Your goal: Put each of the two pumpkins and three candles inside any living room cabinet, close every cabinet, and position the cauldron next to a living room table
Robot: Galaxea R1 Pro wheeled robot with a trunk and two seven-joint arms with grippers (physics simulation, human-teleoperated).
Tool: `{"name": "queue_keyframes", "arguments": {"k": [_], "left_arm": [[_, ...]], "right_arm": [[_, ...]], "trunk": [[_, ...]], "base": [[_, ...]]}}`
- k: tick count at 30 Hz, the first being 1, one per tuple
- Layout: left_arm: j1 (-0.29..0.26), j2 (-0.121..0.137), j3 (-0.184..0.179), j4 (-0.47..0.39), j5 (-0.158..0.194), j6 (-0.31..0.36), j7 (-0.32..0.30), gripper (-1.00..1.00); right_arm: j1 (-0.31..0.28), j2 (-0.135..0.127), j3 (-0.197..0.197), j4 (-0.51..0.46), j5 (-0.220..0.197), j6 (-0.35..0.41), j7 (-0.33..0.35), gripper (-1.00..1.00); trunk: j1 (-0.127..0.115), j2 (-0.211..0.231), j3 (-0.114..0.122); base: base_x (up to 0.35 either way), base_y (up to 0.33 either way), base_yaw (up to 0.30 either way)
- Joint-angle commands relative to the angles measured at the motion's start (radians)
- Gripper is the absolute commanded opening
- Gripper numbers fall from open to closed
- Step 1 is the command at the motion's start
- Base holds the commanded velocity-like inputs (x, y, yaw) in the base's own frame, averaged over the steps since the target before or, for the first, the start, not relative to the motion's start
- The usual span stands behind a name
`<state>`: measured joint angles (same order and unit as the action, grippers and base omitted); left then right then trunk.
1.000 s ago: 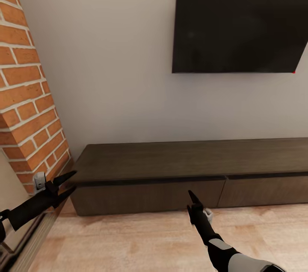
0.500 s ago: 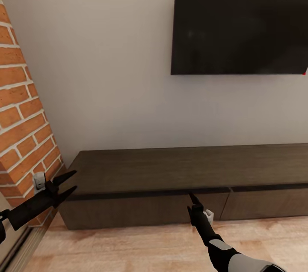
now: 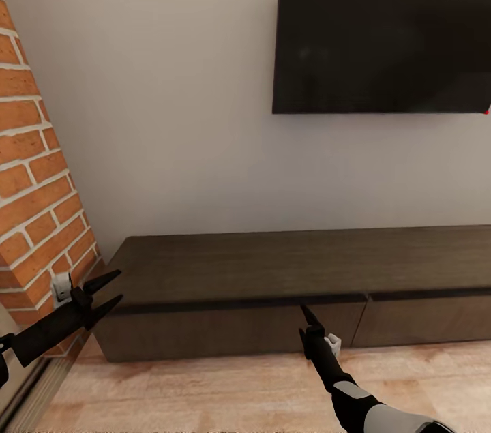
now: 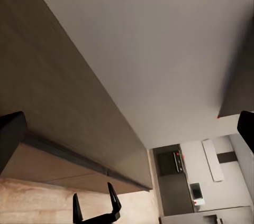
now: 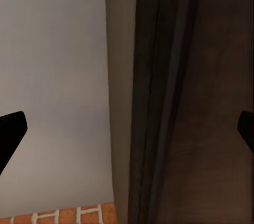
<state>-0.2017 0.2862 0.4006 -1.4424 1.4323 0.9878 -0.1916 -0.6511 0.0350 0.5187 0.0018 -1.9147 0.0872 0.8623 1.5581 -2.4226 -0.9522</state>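
The robot faces the long, low, dark brown wooden cabinet (image 3: 300, 283) that runs along the pale wall beneath a black wall-mounted television (image 3: 385, 27), its drawer fronts closed. The cabinet's long axis lies crosswise to the robot, straight ahead of both arms. The right hand (image 3: 308, 316) sits just before the left drawer front near the seam between the two drawers and looks the nearer of the two; its fingers overlap in the head view, but the right wrist view shows them spread wide, holding nothing. The left hand (image 3: 109, 288), fingers parted and empty, hovers off the cabinet's left end beside a red brick pillar (image 3: 37, 201). Pumpkins, candles and cauldron are not to be seen here. Against the frame a second ago, the whole view has closed in and shifted, the camera's move rather than the furniture's.
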Motion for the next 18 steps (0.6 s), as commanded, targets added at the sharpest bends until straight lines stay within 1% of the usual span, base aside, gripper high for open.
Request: {"name": "queue_keyframes", "arguments": {"k": [1, 7, 11, 14, 18], "left_arm": [[-0.001, 0.000, 0.001, 0.000, -0.008, 0.004, -0.009, 1.00], [-0.001, -0.001, 0.001, 0.000, -0.007, 0.005, -0.009, 1.00], [-0.001, -0.001, 0.001, 0.000, -0.007, 0.005, -0.010, 1.00], [-0.001, -0.001, 0.001, 0.000, -0.007, 0.005, -0.010, 1.00], [-0.001, -0.001, 0.000, 0.000, -0.007, 0.005, -0.011, 1.00]], "right_arm": [[-0.001, 0.000, 0.004, 0.002, -0.010, 0.007, 0.004, 1.00], [-0.001, 0.000, 0.004, 0.001, -0.009, -0.034, 0.006, 1.00], [-0.001, -0.001, 0.005, 0.001, -0.008, -0.044, 0.018, 1.00], [0.000, -0.001, 0.006, 0.000, -0.005, -0.045, 0.034, 1.00], [0.001, -0.001, 0.006, 0.001, -0.001, -0.043, 0.089, 1.00]], "trunk": [[0.004, -0.008, -0.004], [0.027, -0.050, -0.023], [0.042, -0.077, -0.036], [0.043, -0.078, -0.047], [0.045, -0.079, -0.063]], "base": [[0.000, 0.000, 0.000], [0.000, 0.000, 0.000], [0.000, 0.000, 0.000], [0.000, 0.000, 0.000], [0.000, 0.000, 0.000]]}}
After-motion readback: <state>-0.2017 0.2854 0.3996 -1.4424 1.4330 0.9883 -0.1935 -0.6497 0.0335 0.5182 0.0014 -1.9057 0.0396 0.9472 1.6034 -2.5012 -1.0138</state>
